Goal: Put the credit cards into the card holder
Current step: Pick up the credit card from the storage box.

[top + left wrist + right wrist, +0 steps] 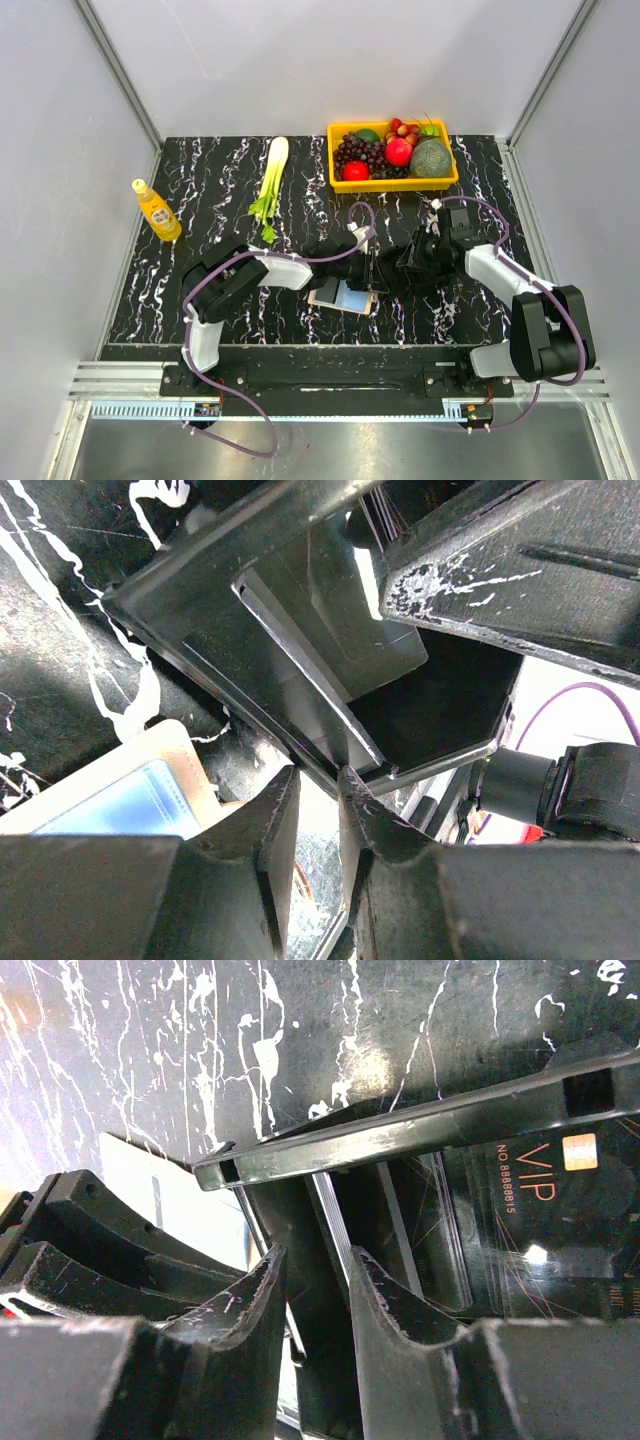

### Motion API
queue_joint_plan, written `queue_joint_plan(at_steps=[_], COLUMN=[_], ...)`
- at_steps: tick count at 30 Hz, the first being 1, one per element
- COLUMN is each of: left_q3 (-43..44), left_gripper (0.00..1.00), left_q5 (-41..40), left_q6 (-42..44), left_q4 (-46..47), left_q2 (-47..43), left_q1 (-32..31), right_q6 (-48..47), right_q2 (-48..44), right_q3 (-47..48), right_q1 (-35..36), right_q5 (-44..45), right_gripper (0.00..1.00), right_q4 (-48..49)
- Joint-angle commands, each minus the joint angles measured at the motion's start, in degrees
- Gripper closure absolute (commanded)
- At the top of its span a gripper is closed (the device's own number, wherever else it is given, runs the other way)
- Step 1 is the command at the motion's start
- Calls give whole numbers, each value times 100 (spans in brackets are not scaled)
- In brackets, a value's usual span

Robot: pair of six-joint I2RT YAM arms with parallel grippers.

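Note:
A flat object [345,297] lies on the table, tan rim with a light blue panel; it also shows in the left wrist view [150,800]. Both grippers meet just above it. My right gripper [315,1260] is shut on the open black card holder; a VIP card [540,1190] shows at the right. In the left wrist view the card holder is above my left gripper [318,775], whose jaws are nearly together at the holder's lower edge. In the top view the grippers [385,270] partly hide the card holder.
A yellow tray [345,180] of fruit stands at the back right. A celery stalk [272,175] lies at the back middle and a yellow bottle [157,210] stands at the left. The table's front edge runs just below the tan-rimmed object.

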Motion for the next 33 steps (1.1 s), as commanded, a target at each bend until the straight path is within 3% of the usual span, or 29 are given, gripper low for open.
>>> queue_joint_plan(at_steps=[1,7,15,23,28,33], left_q3=[-58,-50,-32,3,47,38], left_gripper=[75,75,75,75,75,75], left_q5=[-181,-173,-172,-181,-190,-199], left_q6=[118,127,153,197,215,232], left_q4=[-21,-39,-83,-171,-223,-250], left_q2=[-148,-174,-183,-201,-209,-210], left_q1=[35,106,202,273,299,308], right_q6=[65,30,-234,-252,-208,-243], right_q2=[-83,-91,102,199,-213,-872], right_q3=[-16,-16,37,98,116,247], right_q1=[49,49,49,84,137,198], right_q5=[-440,-458,-633,-862,-205,639], right_gripper=[64,71,97,87,100,100], right_q4=[70,26,-53,-53,-193,-456])
